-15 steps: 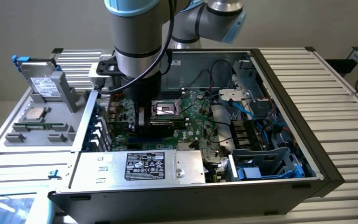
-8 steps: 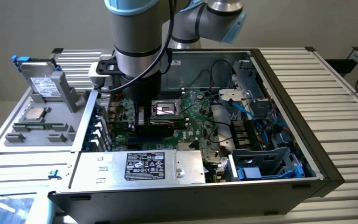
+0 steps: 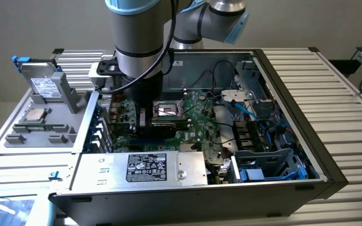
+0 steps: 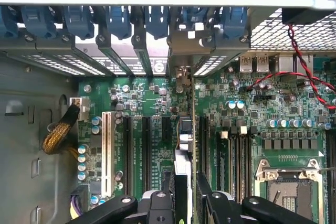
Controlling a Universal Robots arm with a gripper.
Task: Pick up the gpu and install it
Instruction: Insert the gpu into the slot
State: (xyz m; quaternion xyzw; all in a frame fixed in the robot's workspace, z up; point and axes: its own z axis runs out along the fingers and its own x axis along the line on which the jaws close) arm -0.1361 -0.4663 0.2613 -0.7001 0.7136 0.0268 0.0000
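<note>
The black two-fingered gripper (image 3: 146, 122) is clamping the flat green-board gpu (image 4: 184, 135) edge-on, holding it just above the green motherboard's (image 4: 236, 108) black expansion slots (image 4: 146, 150), centre-left in the exterior view (pickup done, seating apparently unfinished).

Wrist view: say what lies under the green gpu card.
Under the green gpu card, seen edge-on in the black gripper, lies the green motherboard with black expansion slots alongside. The slot directly beneath is covered.

Arm (image 3: 137, 47) vertical, fingers (image 4: 206, 192) pinched together.
</note>
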